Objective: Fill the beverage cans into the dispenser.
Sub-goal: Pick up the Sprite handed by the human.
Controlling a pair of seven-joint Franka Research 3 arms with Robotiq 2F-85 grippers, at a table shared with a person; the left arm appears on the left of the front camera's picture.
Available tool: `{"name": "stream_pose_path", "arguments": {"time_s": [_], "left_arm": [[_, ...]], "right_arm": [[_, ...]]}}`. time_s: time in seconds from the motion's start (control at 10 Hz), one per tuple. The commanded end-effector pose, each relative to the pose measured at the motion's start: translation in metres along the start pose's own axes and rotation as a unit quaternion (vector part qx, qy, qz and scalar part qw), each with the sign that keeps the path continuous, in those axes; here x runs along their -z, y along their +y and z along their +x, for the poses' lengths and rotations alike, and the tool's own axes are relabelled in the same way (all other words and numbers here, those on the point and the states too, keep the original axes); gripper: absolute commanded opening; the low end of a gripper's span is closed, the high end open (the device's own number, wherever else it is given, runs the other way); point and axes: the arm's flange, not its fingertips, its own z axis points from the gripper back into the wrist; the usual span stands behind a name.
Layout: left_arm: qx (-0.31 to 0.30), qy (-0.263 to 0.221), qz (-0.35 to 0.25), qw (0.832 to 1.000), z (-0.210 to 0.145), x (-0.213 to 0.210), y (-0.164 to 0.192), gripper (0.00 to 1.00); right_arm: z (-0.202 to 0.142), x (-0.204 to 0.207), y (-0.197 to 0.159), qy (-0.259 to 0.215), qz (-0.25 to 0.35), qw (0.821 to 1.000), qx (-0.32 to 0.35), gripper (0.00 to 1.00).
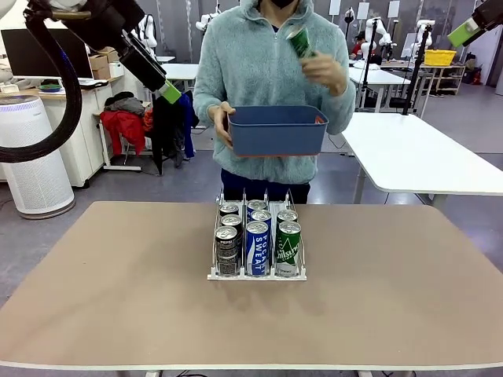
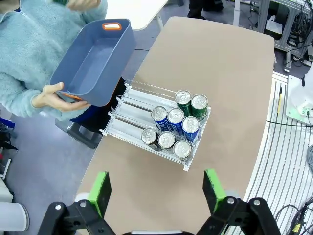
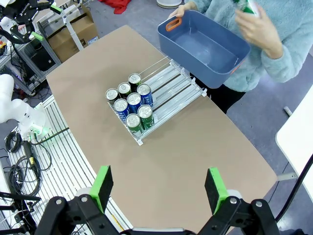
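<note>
While someone (image 1: 236, 71) holds a bin (image 1: 277, 129), cans (image 1: 257, 236) sit racked.

The black left gripper (image 2: 156, 192) and right gripper (image 3: 156, 190) each bore 2 green pads (image 2: 101, 193); the person (image 1: 271, 75) wore a fuzzy pale-blue fleece (image 1: 233, 72).

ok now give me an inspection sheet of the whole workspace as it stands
surface: tan table, bare apart from the rack
job's things: wire rack at the table's middle holds eight upright cans, three dark, three blue, two green; the person's hand holds one more green can above a blue bin, which looks empty
clutter: nothing seen on the table
pincers: left pincer and right pincer both open, holding nothing, high above the table
cables: loose cables on the floor beside the table; black hose on the left arm
surroundings: white air purifier, white side table, clothes behind
</note>
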Motion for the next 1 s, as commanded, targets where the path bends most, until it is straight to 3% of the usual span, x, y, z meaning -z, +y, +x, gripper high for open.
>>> {"name": "stream_pose_path", "arguments": {"time_s": [0.0, 0.9], "left_arm": [[-0.001, 0.003, -0.003, 1.0, -0.0004, 0.001, 0.0013, 1.0], [-0.001, 0.003, -0.003, 1.0, -0.0004, 0.001, 0.0013, 1.0]], "right_arm": [[-0.0007, 0.0016, 0.0003, 0.0, 0.003, 1.0, 0.0, 1.0], [-0.0007, 0.0016, 0.0003, 0.0, 0.003, 1.0, 0.0, 1.0]]}}
